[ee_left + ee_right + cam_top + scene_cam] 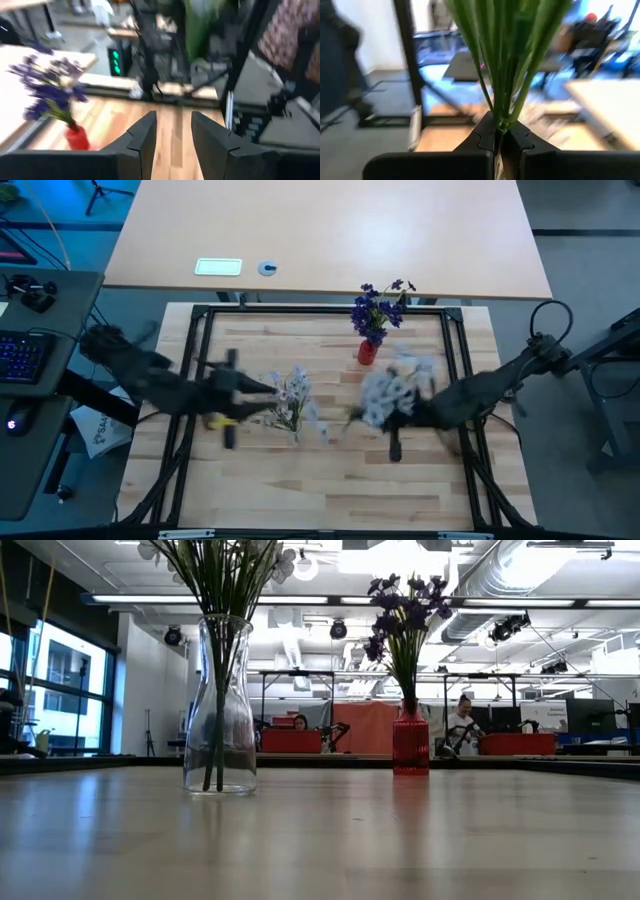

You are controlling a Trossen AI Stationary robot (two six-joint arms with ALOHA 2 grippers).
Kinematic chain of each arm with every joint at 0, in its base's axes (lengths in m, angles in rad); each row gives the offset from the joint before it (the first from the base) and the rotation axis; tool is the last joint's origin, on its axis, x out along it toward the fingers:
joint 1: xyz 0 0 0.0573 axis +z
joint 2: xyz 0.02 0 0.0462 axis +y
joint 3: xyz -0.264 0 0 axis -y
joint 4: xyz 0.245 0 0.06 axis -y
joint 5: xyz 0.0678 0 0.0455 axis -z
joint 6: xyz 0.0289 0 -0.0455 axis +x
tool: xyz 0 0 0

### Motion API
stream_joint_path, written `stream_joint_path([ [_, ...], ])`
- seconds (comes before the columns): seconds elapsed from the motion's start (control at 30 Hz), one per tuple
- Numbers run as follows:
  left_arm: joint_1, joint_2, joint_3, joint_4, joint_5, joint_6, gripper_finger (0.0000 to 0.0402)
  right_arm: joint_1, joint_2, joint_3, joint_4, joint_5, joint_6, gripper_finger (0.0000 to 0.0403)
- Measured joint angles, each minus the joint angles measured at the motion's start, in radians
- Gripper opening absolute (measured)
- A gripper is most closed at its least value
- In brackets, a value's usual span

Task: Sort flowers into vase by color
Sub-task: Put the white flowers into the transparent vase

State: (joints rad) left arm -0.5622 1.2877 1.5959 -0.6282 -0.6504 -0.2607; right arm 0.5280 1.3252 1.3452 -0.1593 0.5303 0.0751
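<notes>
On the wooden table (330,490), my right gripper (499,135), right of centre in the overhead frame, pinches the pale flowers' (398,388) green stems. My left gripper (172,131), left of centre, gapes empty. Purple flowers (380,308) fill the red vase (367,352), upper centre.

High view straight down; low view level across table; both show red vase (367,352).

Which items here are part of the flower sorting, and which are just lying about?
Job:
purple flowers in red vase
pale flowers in glass vase
pale bunch in right gripper

Lying about:
keyboard
white card
</notes>
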Motion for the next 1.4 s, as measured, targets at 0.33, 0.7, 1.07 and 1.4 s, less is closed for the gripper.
stream_joint_path([
  [0.33, -0.196, -0.218, -0.177, 0.0, -0.394, -0.053, 0.0113, -0.025, 0.177, -0.429, 0.752, -0.093, 0.118, 0.0001],
  [0.7, -0.198, -0.287, -0.453, 0.11, -0.391, -0.306, 0.0113, -0.145, 0.387, -0.241, 0.786, -0.106, -0.117, 0.0],
  [1.07, -0.198, -0.319, -0.449, 0.124, -0.393, -0.24, 0.0113, -0.164, 0.391, -0.114, 0.582, -0.157, -0.17, 0.0],
  [1.4, -0.198, -0.34, -0.449, 0.141, -0.393, -0.176, 0.0113, -0.187, 0.39, -0.074, 0.428, -0.177, -0.147, 0.0],
])
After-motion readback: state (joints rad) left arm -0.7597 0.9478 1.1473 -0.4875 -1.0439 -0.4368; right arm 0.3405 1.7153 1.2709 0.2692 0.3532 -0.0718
